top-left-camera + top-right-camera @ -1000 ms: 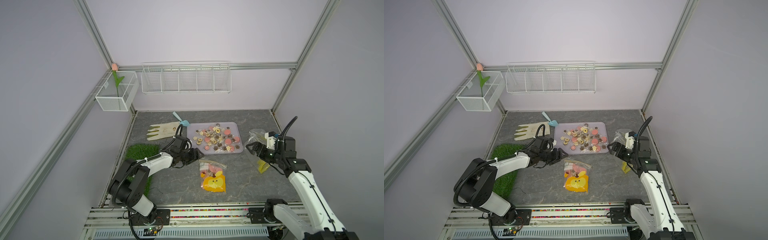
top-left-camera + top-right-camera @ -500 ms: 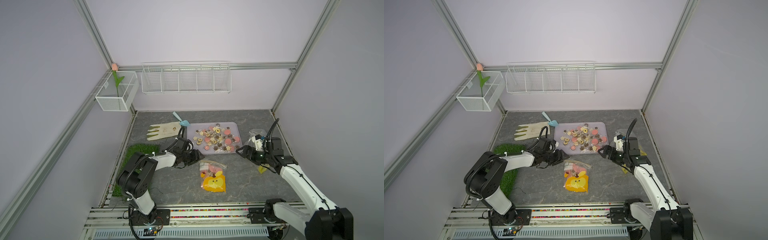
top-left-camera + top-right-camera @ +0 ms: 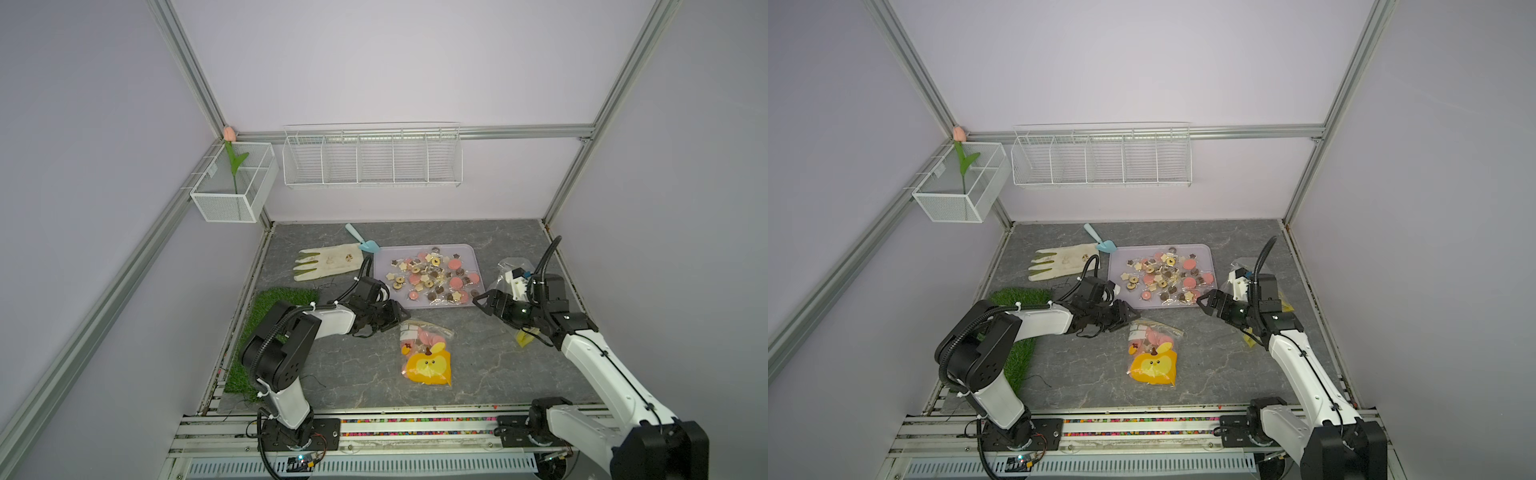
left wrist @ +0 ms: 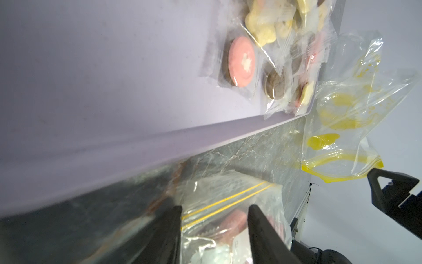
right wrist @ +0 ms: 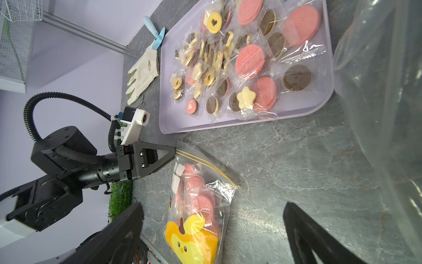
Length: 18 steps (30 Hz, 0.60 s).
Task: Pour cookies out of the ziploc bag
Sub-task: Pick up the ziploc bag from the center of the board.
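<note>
The ziploc bag [image 3: 424,349] lies flat on the grey table in both top views, holding pink cookies [image 5: 201,201] and a yellow-orange cartoon-face piece. My left gripper [image 3: 401,318] is low at the bag's zip corner. In the left wrist view its jaws [image 4: 214,206] stand apart with the yellow zip line between them. My right gripper [image 3: 482,301] hovers wide open and empty by the front right corner of the lavender tray [image 3: 469,249]. In the right wrist view this gripper [image 5: 213,205] faces the bag. Several wrapped cookies [image 3: 432,276] lie in the tray.
An empty clear bag [image 3: 511,270] and a yellow scrap [image 3: 524,338] lie by the right arm. A glove [image 3: 328,262] and a blue scoop [image 3: 363,241] lie behind the left arm, with green turf [image 3: 270,316] at the left edge. A wire rack [image 3: 372,158] hangs on the back wall.
My left jaws have narrowed around the bag's zip corner. My right arm has come down and leftwards from over the empty bag to the tray's front corner, still wide open.
</note>
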Available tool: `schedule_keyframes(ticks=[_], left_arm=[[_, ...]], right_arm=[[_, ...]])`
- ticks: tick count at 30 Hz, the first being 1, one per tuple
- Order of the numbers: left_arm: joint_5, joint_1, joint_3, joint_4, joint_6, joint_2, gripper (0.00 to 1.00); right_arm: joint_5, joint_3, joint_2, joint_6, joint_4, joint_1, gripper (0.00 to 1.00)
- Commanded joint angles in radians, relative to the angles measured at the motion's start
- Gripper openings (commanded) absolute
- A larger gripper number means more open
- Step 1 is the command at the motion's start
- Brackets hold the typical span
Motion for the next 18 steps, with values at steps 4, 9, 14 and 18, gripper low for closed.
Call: schedule_keyframes(ticks=[4, 9, 14, 18], left_arm=[[0.006, -0.009, -0.02, 0.05, -0.025, 0.022, 0.33], [0.019, -0.011, -0.013, 0.068, -0.039, 0.032, 0.17], [0.025, -0.015, -0.004, 0.071, -0.042, 0.026, 0.07], [0.027, -0.016, -0.003, 0.069, -0.041, 0.006, 0.03]], right_arm=[[0.018, 0.016, -0.026, -0.023, -0.024, 0.003, 0.98], [0.024, 0.025, -0.028, -0.035, -0.04, 0.005, 0.98], [0.028, 0.022, -0.023, -0.047, -0.042, 0.005, 0.98], [0.027, 0.013, -0.017, -0.05, -0.037, 0.004, 0.98]])
